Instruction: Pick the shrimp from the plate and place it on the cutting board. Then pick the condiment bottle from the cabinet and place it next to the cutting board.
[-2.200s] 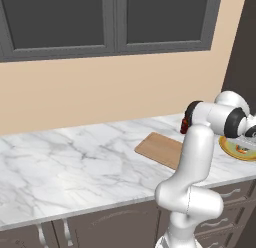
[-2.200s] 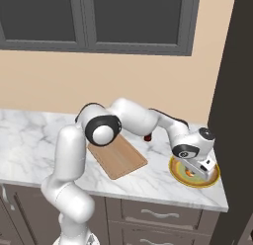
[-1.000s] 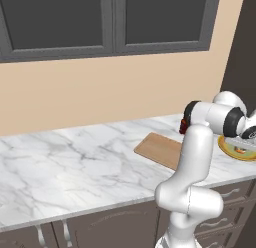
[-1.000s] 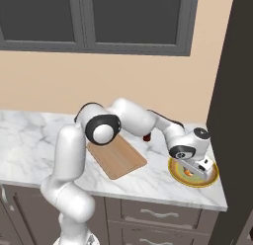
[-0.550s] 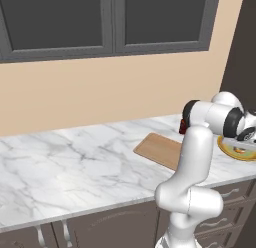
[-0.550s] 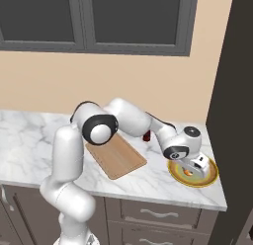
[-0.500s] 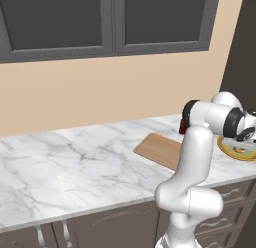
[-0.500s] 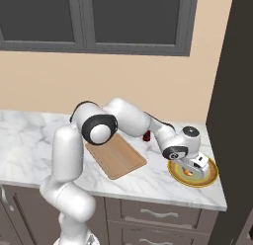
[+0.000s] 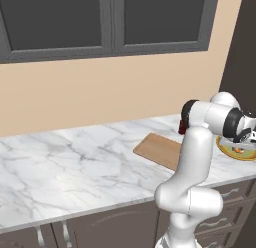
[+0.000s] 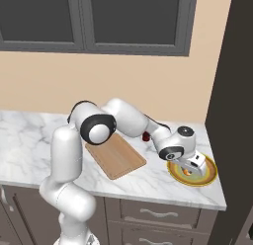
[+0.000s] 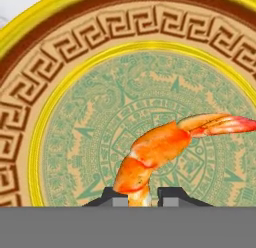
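I work in a kitchen: a white marble counter (image 9: 75,167) runs along a beige wall, grey drawers (image 10: 163,214) with silver handles sit below, and dark glass-fronted wall cupboards (image 9: 100,22) hang above.

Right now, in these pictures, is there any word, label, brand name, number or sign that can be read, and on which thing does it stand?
None: no readable text anywhere.
The plate carries only patterns: a key-shaped border and fine figures in its green ring, no letters.
The condiment bottle is too small to show any label.
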### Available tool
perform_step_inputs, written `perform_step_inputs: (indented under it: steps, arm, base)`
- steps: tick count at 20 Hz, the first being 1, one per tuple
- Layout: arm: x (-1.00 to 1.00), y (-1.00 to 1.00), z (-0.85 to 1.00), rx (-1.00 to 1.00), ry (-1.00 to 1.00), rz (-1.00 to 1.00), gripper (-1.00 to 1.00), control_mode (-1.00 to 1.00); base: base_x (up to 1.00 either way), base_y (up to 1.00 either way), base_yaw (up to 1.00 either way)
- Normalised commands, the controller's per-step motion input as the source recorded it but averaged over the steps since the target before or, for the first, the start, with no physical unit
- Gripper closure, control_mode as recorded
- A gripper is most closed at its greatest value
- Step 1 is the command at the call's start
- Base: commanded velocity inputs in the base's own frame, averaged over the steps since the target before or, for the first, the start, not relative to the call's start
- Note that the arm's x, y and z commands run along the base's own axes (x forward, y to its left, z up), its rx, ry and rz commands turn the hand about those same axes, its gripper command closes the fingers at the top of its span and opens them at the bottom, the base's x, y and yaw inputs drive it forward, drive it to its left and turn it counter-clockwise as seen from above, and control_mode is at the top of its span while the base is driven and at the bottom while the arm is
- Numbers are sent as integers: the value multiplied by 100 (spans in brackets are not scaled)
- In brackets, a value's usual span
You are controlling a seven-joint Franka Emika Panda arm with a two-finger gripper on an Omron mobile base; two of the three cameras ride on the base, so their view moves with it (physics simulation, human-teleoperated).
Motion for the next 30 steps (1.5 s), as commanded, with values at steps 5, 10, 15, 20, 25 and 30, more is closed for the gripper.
perform_step_inputs:
  steps: [5,10,15,20,25,30]
  arm:
    - [0,72,-100,4,0,12,100,-100]
    - [0,76,-100,8,-3,12,100,-100]
    - [2,78,-48,1,2,6,100,-100]
    - [0,66,24,-2,16,0,100,-100]
    - [-4,55,61,-7,21,0,100,-100]
    - [-8,41,82,-6,19,0,100,-100]
  base:
    - [0,0,0]
    - [0,0,0]
    - [0,0,0]
    - [0,0,0]
    - [0,0,0]
    - [0,0,0]
